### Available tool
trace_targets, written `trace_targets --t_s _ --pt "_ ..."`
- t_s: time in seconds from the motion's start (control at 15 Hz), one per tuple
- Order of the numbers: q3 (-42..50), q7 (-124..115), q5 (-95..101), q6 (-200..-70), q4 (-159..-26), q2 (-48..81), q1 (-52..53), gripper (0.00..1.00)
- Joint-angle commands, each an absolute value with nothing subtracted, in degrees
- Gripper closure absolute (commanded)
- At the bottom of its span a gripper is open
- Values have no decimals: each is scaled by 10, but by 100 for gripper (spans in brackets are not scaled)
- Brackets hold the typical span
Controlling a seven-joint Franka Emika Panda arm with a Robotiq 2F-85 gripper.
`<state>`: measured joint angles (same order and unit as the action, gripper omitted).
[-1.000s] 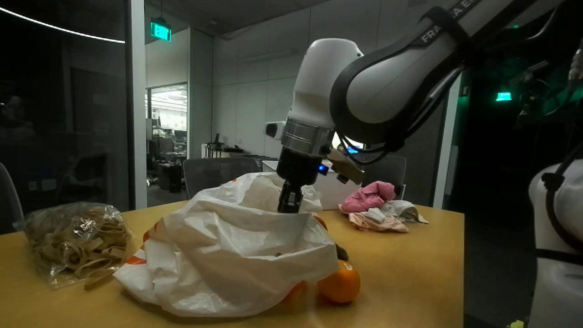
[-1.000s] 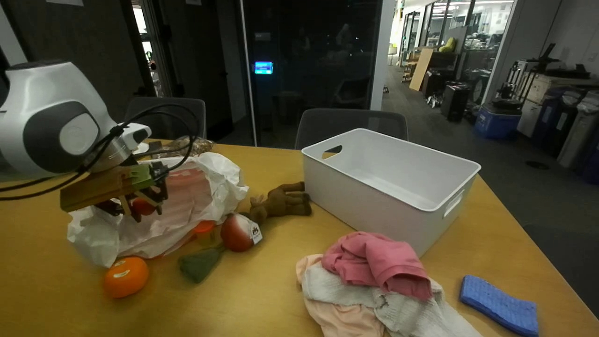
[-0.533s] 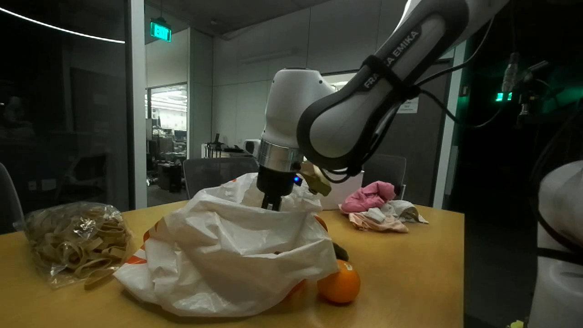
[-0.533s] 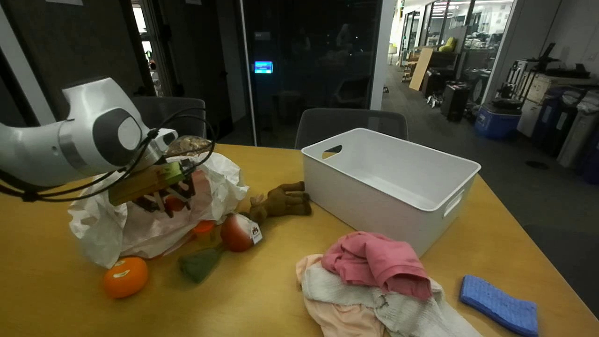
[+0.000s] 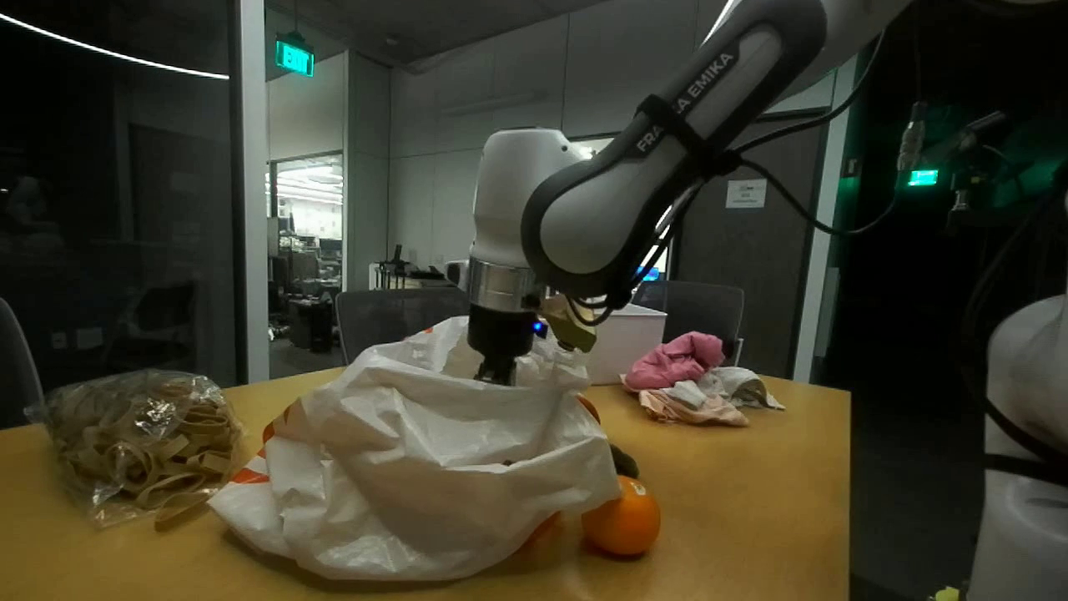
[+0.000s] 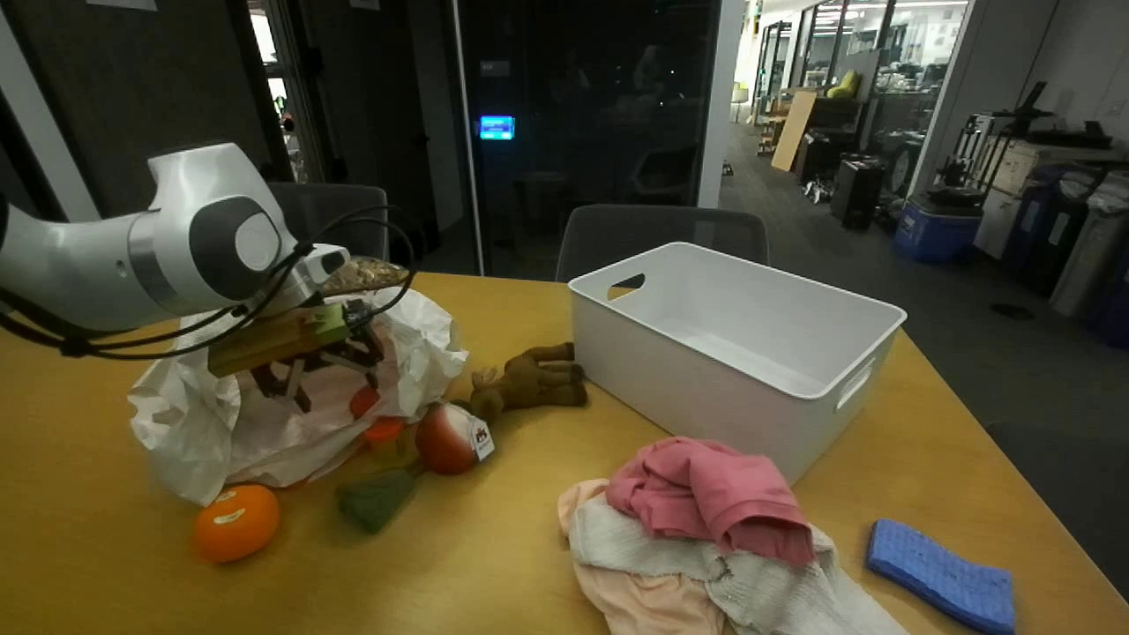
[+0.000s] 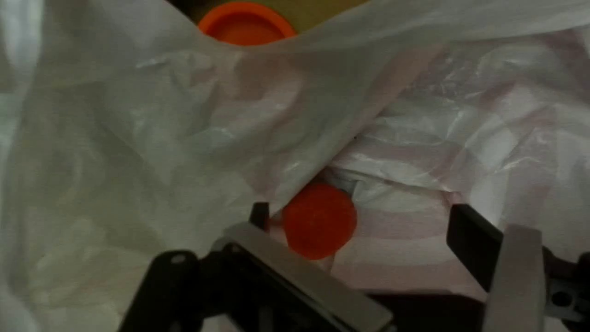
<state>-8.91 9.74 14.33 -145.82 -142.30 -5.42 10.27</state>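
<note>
A crumpled white plastic bag (image 5: 400, 484) lies on the table with its mouth open. My gripper (image 6: 338, 388) points down into that mouth, its fingers spread wide with nothing held. In the wrist view a small red round thing (image 7: 319, 221) shows below the open gripper (image 7: 364, 226), nearer the left finger and apart from both. One fold of the bag (image 7: 138, 138) covers its edge. I cannot tell whether it rests on the bag's pink-striped inside. In an exterior view the same red thing (image 6: 363, 402) is under the fingers; in another the bag hides the fingertips.
Beside the bag sit an orange fruit (image 6: 236, 523), a green item (image 6: 377, 498), an orange lid (image 6: 384, 429), a red-and-white ball (image 6: 445, 438) and a brown plush animal (image 6: 529, 384). Farther off are a white bin (image 6: 688, 370), piled cloths (image 6: 706, 494) and a blue sponge (image 6: 939, 573).
The gripper has moved across, deeper over the bag's mouth, with the red thing between its fingers. Since half a second ago the fingers have opened and the red thing has dropped lower.
</note>
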Motion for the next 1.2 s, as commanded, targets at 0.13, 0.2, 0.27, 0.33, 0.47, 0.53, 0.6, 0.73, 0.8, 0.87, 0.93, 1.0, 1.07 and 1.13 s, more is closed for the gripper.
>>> trace_targets --t_s 0.13,0.2,0.27,0.33,0.47,0.53,0.6,0.73,0.8,0.87,0.93,1.0,1.07,1.13 --pt "-78 63 113 -1372 -1458 -183 90 0" --pt "-71 64 102 -1339 -1459 -202 87 0" --pt "-63 68 91 -1298 -1458 -219 82 0" --pt "-55 67 88 -1267 -1459 -234 75 0" --pt "-36 70 87 -1194 -1452 -249 58 0" --pt "-27 69 92 -1162 -1447 -247 46 0" --pt "-15 77 94 -1140 -1447 -247 39 0" --pt "1 71 101 -1153 -1459 -227 22 0" --pt "6 69 105 -1170 -1470 -217 16 0" --pt "11 73 108 -1197 -1485 -209 12 0" --pt "15 75 111 -1233 -1497 -197 8 0" --pt "16 68 117 -1278 -1507 -185 3 0" --pt "17 68 121 -1312 -1512 -169 0 0" --pt "19 73 121 -1342 -1515 -155 -2 0"
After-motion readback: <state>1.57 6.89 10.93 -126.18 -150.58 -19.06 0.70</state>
